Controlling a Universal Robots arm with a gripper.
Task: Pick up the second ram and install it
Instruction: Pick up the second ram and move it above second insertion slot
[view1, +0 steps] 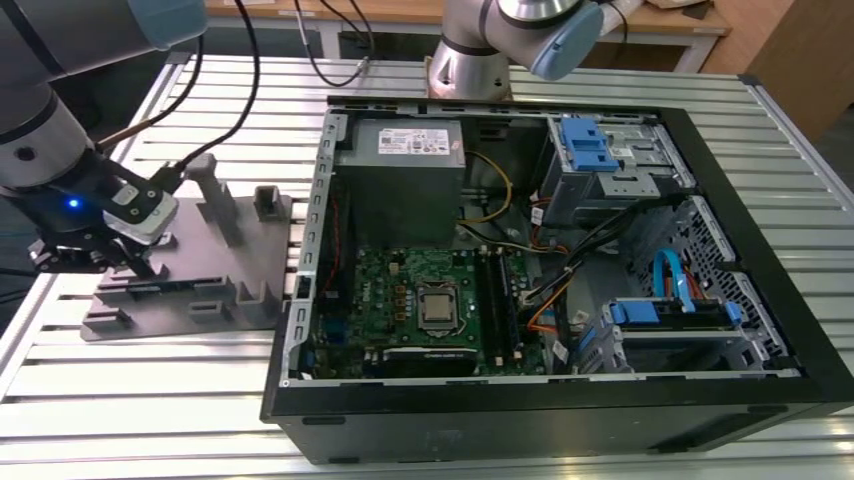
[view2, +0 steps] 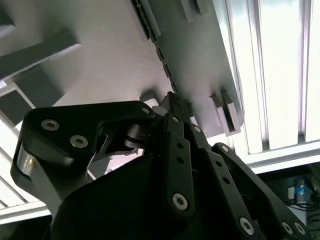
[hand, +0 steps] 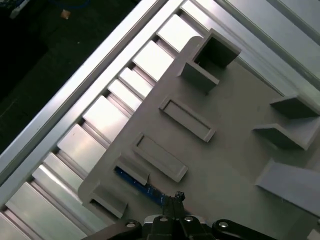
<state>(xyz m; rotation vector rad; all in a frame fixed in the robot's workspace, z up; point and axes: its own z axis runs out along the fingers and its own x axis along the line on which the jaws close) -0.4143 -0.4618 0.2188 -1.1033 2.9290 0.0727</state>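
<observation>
The gripper (hand: 176, 197) has its two fingers (hand: 172, 204) drawn almost fully together. Between their tips there is room only for the thin edge of the second ram (hand: 135, 179), and the tips appear to pinch this edge from both flat sides. In the second wrist view the same narrow closing is seen: the fingertips (view2: 176, 112) meet on the dark strip, just where it comes out of the grey tray (view2: 115, 65).

The ram stands on its long edge in a slot of the tray, with its flat faces upright. It is not lifted; its lower edge sits inside the slot. Its long axis lies level, along the tray's surface. In the first wrist view a blue part of it runs straight away from the fingers, passes a small grey block that stands just beside it, and ends near the tray's corner. In the second wrist view a dark, toothed part also runs away from the fingers along the slot. How much of the strip lies under the gripper body, I cannot tell.

In the exterior view the gripper (view1: 123, 266) is low over the near part of the tray (view1: 160, 322), which lies on the slatted metal table (view1: 134, 400). The open computer case (view1: 534, 410) with the green board (view1: 400, 280) is well apart from the fingers, toward the exterior view's right.
</observation>
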